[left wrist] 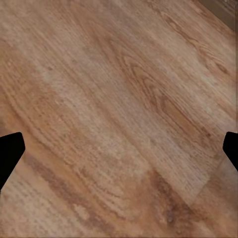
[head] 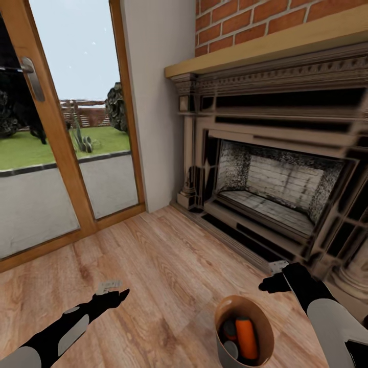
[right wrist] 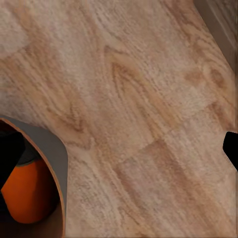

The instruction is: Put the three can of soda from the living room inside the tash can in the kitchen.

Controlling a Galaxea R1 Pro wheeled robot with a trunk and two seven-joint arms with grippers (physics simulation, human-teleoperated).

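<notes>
The trash can (head: 221,313), grey outside and brown inside, stands on the plank floor low in the head view, between my arms. An orange soda can (head: 246,337) lies inside it, with two darker cans (head: 230,330) beside it, one showing a silver end (head: 231,349). My right gripper (head: 271,282) hovers open above and just right of the bin; its wrist view shows the bin's rim (right wrist: 55,158) and the orange can (right wrist: 27,193) close to one fingertip. My left gripper (head: 116,296) hangs open over bare floor, well left of the bin, with nothing between its fingertips (left wrist: 10,151).
An ornate fireplace (head: 276,189) with a wooden mantel (head: 266,46) under red brick (head: 245,20) fills the right side. Wood-framed glass doors (head: 66,148) stand at the left, a white wall (head: 153,102) between them. Brown plank floor (head: 168,266) spreads ahead.
</notes>
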